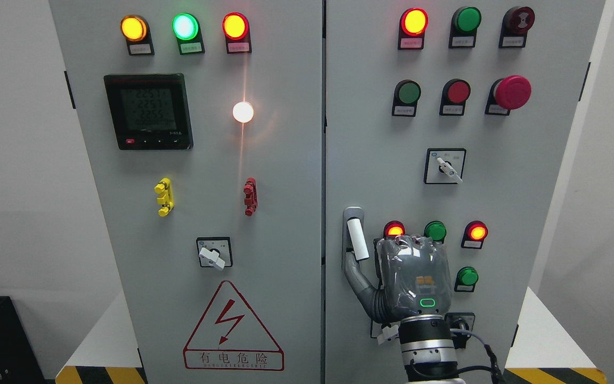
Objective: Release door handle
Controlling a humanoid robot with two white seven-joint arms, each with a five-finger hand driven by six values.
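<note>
Far to the left of the hand stands the left door [205, 213] of a smooth grey sheet-metal cabinet, carrying up top a row of round glossy lamps lit amber [133, 28], green [185, 26] and red [235, 25]. Below them, still well up and left of the hand, sits a black rectangular meter with a grey display [148, 111], a small round white lamp [243, 112] glowing hard enough to streak the paint, a knobbly yellow plastic clip [163, 197] and a matching red one [250, 197]. Level with the hand and well to its left is a white rotary switch on a square black-edged plate [214, 253], and lower left a red-bordered triangular warning sticker with a lightning bolt [232, 328]. A narrow dark vertical seam [323, 186] divides the two doors, just left of the hand. Immediately left of the hand, on the right door [525, 186], the grey metal door handle with a white cylindrical grip [356, 239] stands nearly upright, its white bar tilted slightly. The right hand [412, 277], grey and wrapped in clear crinkled plastic above a ribbed metal wrist, shows its back to the camera; its grey thumb [359, 280] reaches up-left to the base of the handle beneath the white grip, touching or nearly so, while the other fingers curl over toward the door, closed and holding nothing. Open bare panel lies above the hand. Just over the knuckles sit a lit red lamp [394, 229] and a green button [435, 231], with a lit red lamp [477, 232] and green button [467, 276] to the right.
</note>
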